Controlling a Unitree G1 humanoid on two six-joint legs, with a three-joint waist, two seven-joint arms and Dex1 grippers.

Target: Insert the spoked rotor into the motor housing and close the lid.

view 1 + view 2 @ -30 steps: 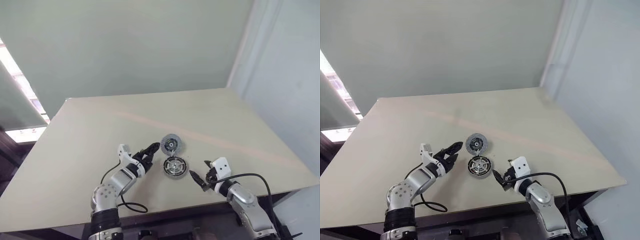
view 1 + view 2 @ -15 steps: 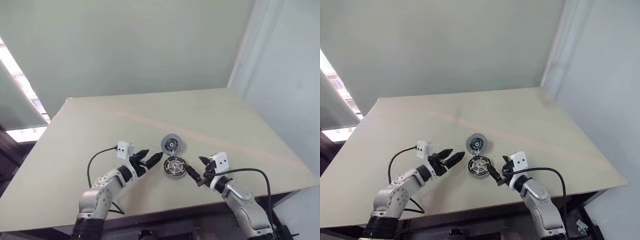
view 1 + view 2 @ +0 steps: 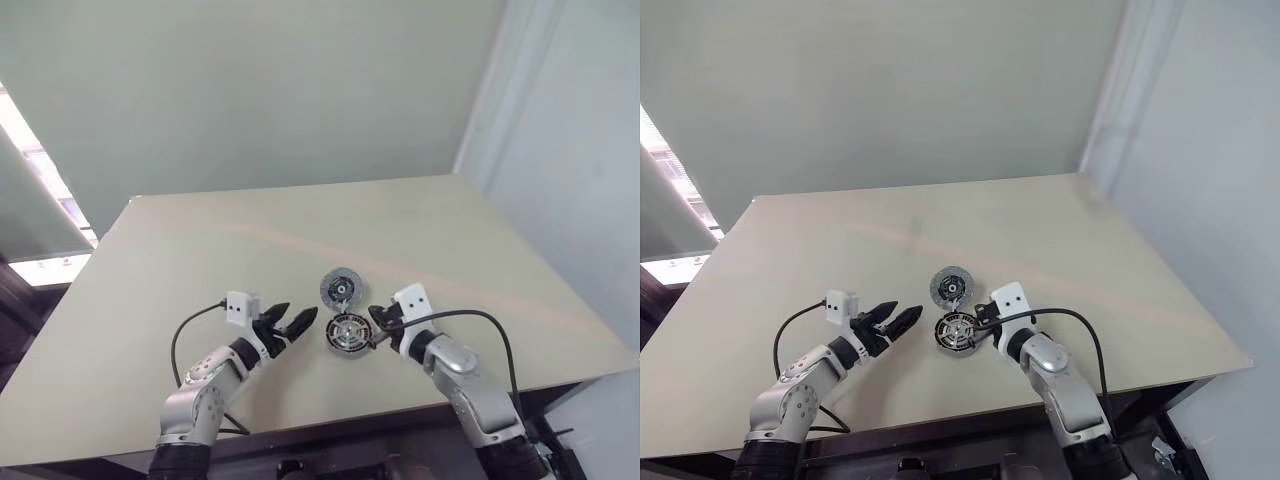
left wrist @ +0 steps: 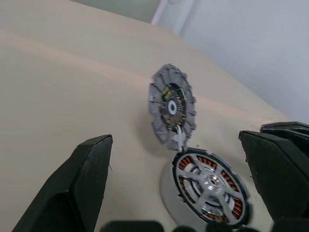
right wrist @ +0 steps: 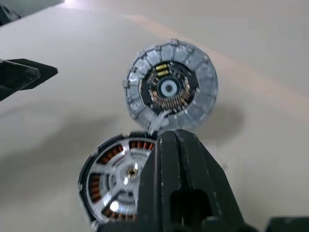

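Resting on table (image 3: 180,260): motor housing (image 3: 349,332), spoked rotor (image 4: 208,182) seated inside.
Lid (image 3: 341,288): at housing's 12 o'clock, touching.
Right gripper (image 3: 376,322): clenched, at housing's 3 o'clock rim.
Left gripper (image 3: 290,320): spread, at 9 o'clock, apart.

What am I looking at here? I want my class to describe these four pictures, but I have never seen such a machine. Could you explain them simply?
This is a two-armed humanoid robot working at a beige table. Two pictures come from cameras in its head and look down over both arms. The other two come from a camera on each wrist and look along that arm's two black fingers.

Two round motor parts lie on the table. The nearer one is the motor housing, with copper windings, and the silver spoked rotor sits in it. Beside it lies the lid, a grey disc with a dark centre.

The left gripper is open and holds nothing. The right gripper is shut at the housing's edge. Whether it pinches the rim, I cannot tell.
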